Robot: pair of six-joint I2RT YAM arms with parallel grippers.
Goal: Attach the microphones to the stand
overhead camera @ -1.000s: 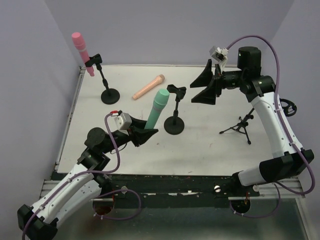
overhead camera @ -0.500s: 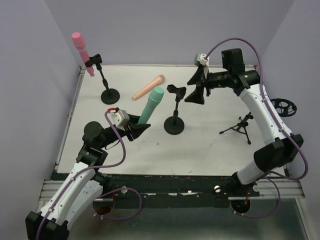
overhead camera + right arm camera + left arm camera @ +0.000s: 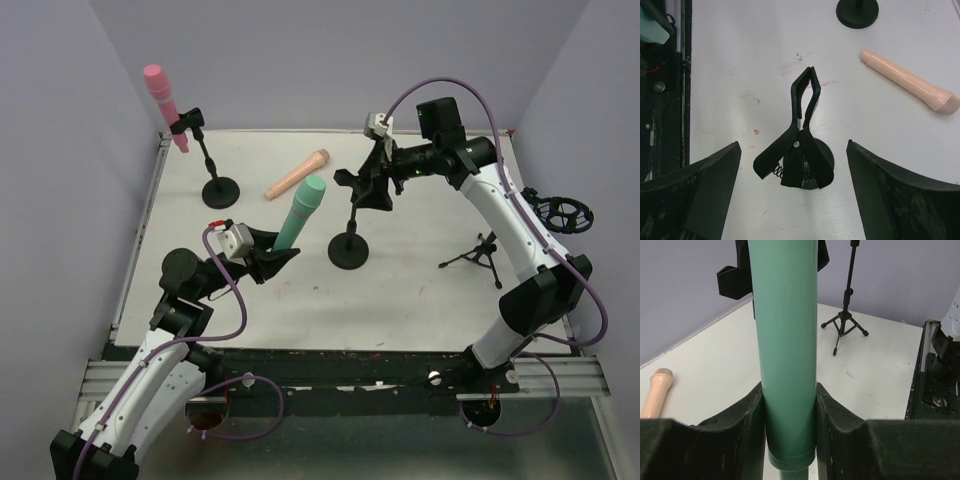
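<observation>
Microphone (image 3: 787, 330), smooth mint, clamped by left end effector (image 3: 790, 392), right end effector (image 3: 793, 146) gaping

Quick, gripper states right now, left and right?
Left gripper: shut on the mint green microphone.
Right gripper: open, holding nothing, facing the stand clip.

light: bright, even | shadows: soft | blur: near wrist foreground only

Table (image 3: 420, 290): white, faint reddish marks.
Peach microphone (image 3: 297, 174): flat, beyond left fingers (image 3: 840, 425).
Clip stand base (image 3: 349, 250): under right fingers (image 3: 705, 185).
Tripod (image 3: 480, 250): apart from both.
</observation>
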